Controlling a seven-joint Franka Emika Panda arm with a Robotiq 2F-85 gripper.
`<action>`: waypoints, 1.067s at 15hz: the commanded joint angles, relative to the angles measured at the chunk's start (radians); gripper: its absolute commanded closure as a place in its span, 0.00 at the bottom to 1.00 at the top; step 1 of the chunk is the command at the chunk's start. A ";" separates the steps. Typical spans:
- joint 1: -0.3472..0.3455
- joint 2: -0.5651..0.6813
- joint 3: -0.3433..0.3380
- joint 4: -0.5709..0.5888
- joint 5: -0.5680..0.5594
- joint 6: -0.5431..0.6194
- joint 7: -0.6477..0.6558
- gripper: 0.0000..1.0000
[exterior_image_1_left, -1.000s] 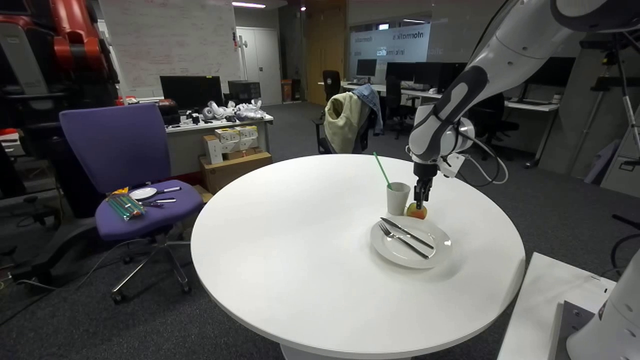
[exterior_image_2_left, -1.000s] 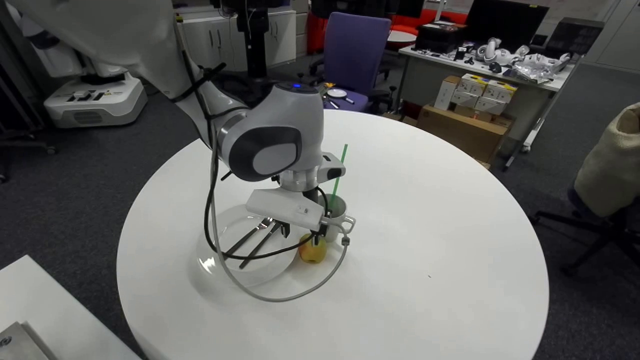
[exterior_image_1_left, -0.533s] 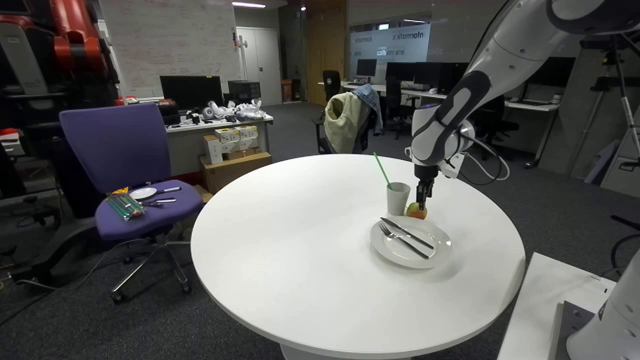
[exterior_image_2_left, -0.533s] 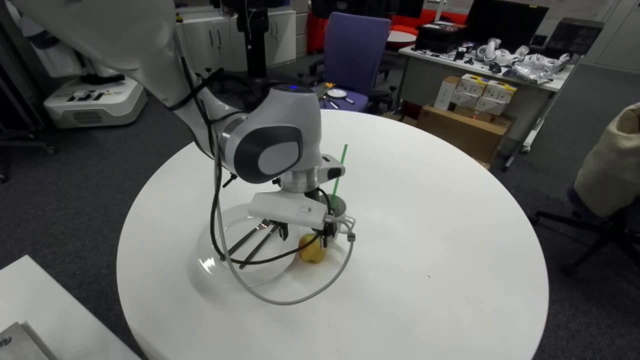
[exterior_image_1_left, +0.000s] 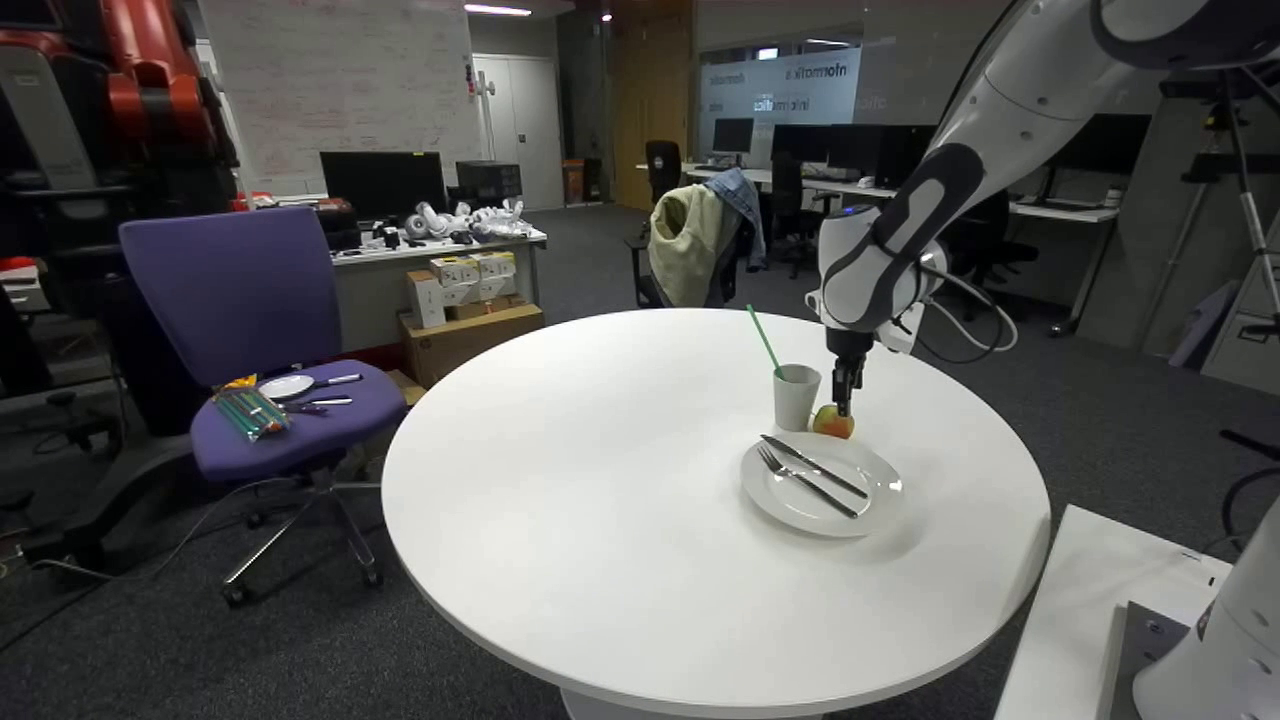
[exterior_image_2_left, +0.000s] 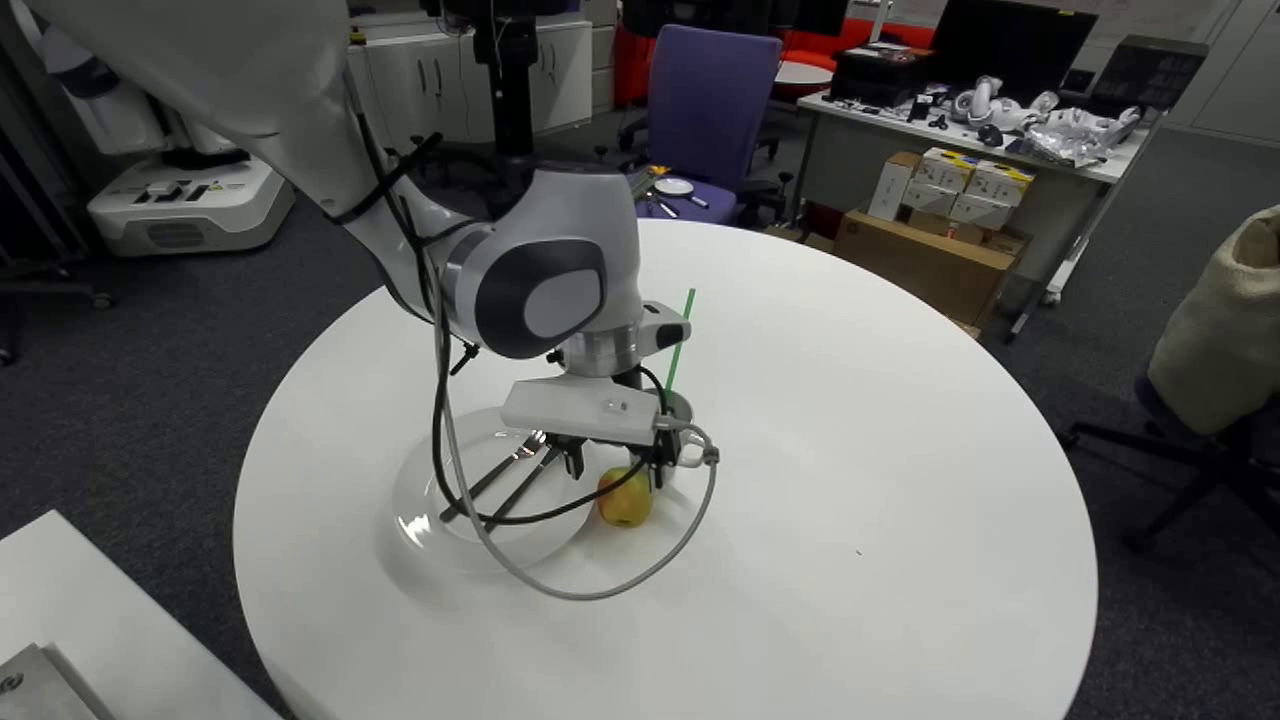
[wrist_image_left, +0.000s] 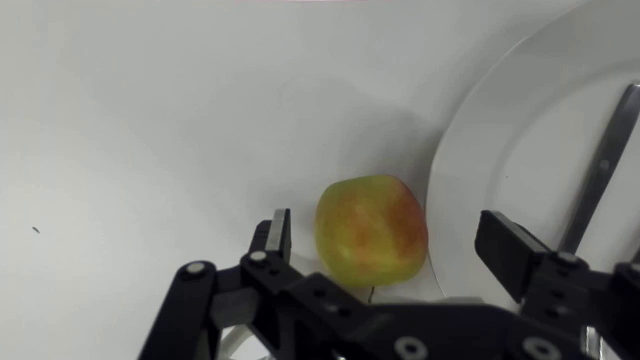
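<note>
Hangs over the apple (wrist_image_left: 371, 232) with jaws spread wide, near the cup (exterior_image_1_left: 795, 402) and plate (exterior_image_1_left: 765, 491) bearing knife (exterior_image_1_left: 815, 467) and fork (exterior_image_1_left: 823, 493).

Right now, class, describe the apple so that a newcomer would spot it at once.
Find the large round table, then the plate carrying a knife and fork. Beside that plate, close to the cup, sits the apple. Yellow with red patches, it stands out from the pale plate and cup.
</note>
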 joint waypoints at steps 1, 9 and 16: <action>0.016 0.020 -0.011 0.020 -0.031 0.006 0.033 0.00; 0.067 0.075 -0.048 0.053 -0.152 0.024 0.129 0.00; 0.062 0.082 -0.040 0.058 -0.155 0.049 0.123 0.00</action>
